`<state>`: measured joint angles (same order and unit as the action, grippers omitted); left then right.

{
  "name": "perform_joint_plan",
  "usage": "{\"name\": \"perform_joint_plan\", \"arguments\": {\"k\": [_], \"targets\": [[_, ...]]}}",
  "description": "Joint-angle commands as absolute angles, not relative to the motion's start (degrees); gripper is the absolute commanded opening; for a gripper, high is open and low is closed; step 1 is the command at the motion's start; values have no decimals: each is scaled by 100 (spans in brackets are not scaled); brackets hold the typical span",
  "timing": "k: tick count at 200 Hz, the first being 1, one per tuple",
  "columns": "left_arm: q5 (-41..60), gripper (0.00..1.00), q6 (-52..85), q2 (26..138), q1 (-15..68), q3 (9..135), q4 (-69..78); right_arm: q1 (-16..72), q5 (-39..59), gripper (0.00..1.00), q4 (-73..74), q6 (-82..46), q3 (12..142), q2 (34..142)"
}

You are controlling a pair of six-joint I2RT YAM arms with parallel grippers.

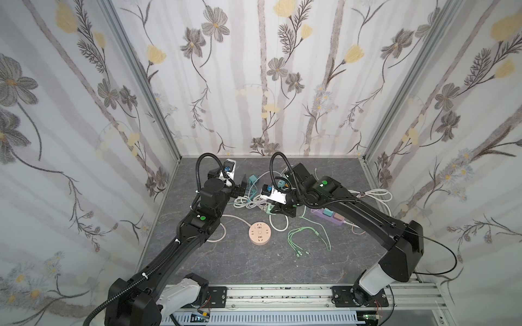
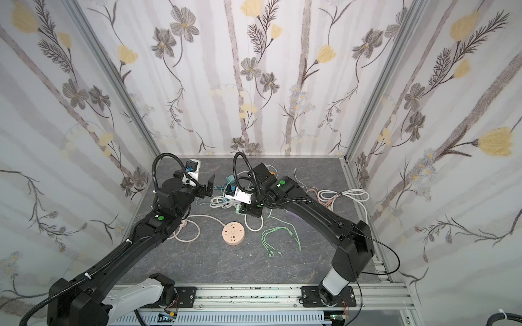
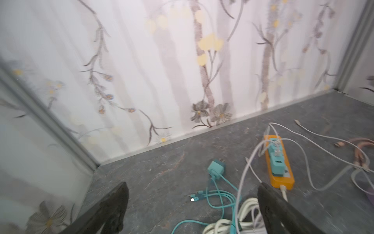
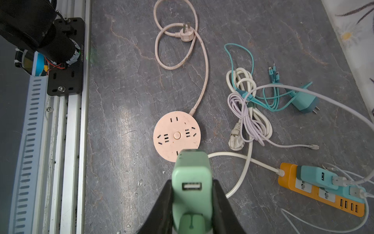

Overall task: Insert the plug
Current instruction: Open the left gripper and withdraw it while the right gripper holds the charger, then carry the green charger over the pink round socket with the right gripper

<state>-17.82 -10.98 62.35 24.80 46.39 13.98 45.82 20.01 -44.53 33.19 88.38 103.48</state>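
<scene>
Two claws differ: the right gripper (image 4: 192, 183) is clamped on a mint-green USB charger plug (image 4: 191, 168), with the round pink socket hub (image 4: 176, 137) lying just beyond the plug's tip. The left gripper (image 3: 193, 189) gapes wide and holds nothing; a teal charger (image 3: 216, 169) lies ahead of it.

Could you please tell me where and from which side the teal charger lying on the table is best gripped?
Probably grip the teal charger across its flat sides, from above: it lies flat, prongs toward the back wall, cable trailing off the opposite end, leaving sides free.
</scene>
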Motion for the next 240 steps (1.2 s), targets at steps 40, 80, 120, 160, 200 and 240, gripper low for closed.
{"name": "perform_joint_plan", "arguments": {"k": [40,80,120,160,200,240], "targets": [[-3332,100,237,5845,2136,4326,1761,5085,1385,0,-4910,3646,8993,11109],[-4126,100,564,5804,2080,4209,1927,5194,1532,0,-4730,3647,9126,11541],[-3960,100,1400,5801,1749,4275,1149,5173,1708,0,-4931,4438,9658,12159],[-3339,100,1641,6096,1714,4590,103,5109,1926,0,-5135,4761,10243,12688],[-3615,100,1731,6294,1655,4784,-360,5024,1848,0,-5221,4910,10283,12853],[-3428,100,1749,6257,1596,4687,-171,4931,2058,0,-5230,4961,10291,12914]]}}
